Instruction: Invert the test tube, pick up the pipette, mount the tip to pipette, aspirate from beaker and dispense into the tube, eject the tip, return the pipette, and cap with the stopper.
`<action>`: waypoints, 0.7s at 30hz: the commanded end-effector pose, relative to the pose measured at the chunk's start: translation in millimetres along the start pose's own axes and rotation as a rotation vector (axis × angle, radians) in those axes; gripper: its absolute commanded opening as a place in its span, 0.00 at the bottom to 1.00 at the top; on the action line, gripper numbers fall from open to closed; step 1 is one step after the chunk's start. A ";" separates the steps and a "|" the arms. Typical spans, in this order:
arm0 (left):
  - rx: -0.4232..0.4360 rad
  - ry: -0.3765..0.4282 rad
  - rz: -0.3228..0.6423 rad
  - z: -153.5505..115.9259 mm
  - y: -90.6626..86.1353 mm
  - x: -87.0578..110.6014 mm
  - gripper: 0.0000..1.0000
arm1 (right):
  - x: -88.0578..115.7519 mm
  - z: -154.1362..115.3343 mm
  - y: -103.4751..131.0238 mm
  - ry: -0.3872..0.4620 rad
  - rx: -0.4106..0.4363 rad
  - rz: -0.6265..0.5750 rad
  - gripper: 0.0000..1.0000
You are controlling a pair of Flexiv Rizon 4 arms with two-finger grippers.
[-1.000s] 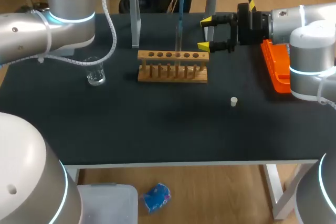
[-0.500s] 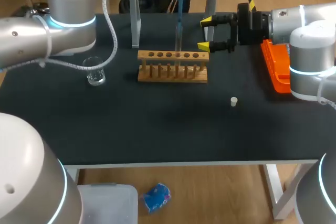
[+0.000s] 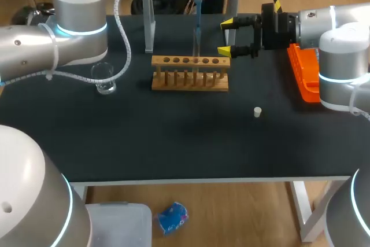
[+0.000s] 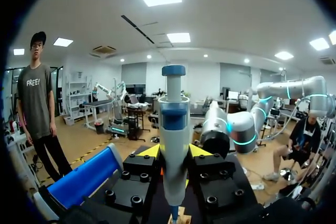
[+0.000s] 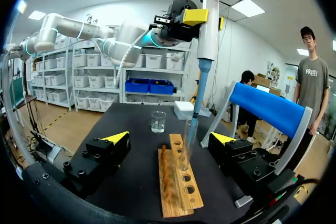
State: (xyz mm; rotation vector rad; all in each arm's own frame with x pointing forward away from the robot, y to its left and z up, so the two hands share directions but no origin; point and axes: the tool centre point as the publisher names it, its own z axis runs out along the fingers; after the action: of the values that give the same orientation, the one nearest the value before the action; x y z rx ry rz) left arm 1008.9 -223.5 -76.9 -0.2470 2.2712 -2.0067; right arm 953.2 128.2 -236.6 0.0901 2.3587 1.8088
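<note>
My left hand is clenched on the white-and-blue plastic pipette, one yellow-tipped finger on each side of its body, holding it upright high over the back of the black tabletop. The plunger end stands above my fingers. The thin blue tip points straight down at the clear glass test tube. The tip's end seems to sit in the tube's mouth, though I cannot tell how deep.

That tube stands upright in a hole near the middle of the long wooden rack, which lies across the middle of the tabletop. Just behind the rack and my left hand is the blue padded bar on grey legs.

My right hand hangs just beside the right end of the rack, pointing along it. Its fingers are spread wide and grasp nothing, and they are clear of the rack, the tube and the pipette.

The small clear glass beaker stands well to the left of the rack, under my left arm's cable. The small white stopper lies alone on the tabletop in front of the rack's right end. The orange plastic tip box sits at the right edge, beneath my right arm.
</note>
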 end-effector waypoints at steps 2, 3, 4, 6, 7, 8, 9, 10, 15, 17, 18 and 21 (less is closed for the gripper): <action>0.001 -0.004 -0.002 -2.4 2.8 1.1 0.00 | 0.0 -0.2 -0.6 0.001 0.000 -0.001 1.00; 0.001 -0.005 -0.004 -2.5 3.2 1.2 0.00 | 0.0 -0.2 -0.6 0.001 0.000 -0.001 1.00; 0.001 -0.005 -0.004 -2.5 3.7 1.1 0.00 | 0.0 -0.2 -0.6 0.001 0.000 -0.001 1.00; 0.000 -0.006 -0.007 -2.6 5.1 0.8 0.00 | 0.0 -0.2 -0.6 0.001 0.000 -0.001 1.00; 0.000 -0.006 -0.008 -2.6 5.8 0.5 0.00 | 0.0 -0.2 -0.6 0.001 0.000 -0.001 1.00; 0.000 -0.006 -0.009 -2.6 6.5 0.2 0.00 | 0.0 -0.2 -0.6 0.001 0.000 -0.001 1.00; 0.000 -0.006 -0.010 -2.6 6.8 0.1 0.00 | 0.0 -0.2 -0.6 0.001 0.000 -0.001 1.00; 0.000 -0.007 -0.010 -2.6 7.5 -0.3 0.00 | 0.0 -0.2 -0.6 0.001 0.000 -0.001 1.00; 0.004 -0.008 -0.013 -2.2 10.1 -2.6 0.00 | 0.0 -0.2 -0.6 0.001 0.000 -0.001 1.00; 0.005 -0.008 -0.012 -2.0 10.2 -3.0 0.00 | 0.0 -0.2 -0.6 0.001 0.000 -0.001 1.00; 0.006 -0.008 -0.011 -1.9 10.3 -3.2 0.00 | 0.0 -0.2 -0.6 0.001 0.000 -0.001 1.00; 0.009 -0.007 -0.010 -1.1 11.2 -4.1 0.00 | 0.0 -0.2 -0.6 0.001 0.000 -0.001 1.00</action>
State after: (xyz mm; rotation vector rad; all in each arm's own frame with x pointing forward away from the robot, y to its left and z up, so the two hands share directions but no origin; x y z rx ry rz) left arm 1010.1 -218.9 -86.3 -0.2687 2.2637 -2.0138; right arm 953.2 128.2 -236.6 0.0901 2.3587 1.8088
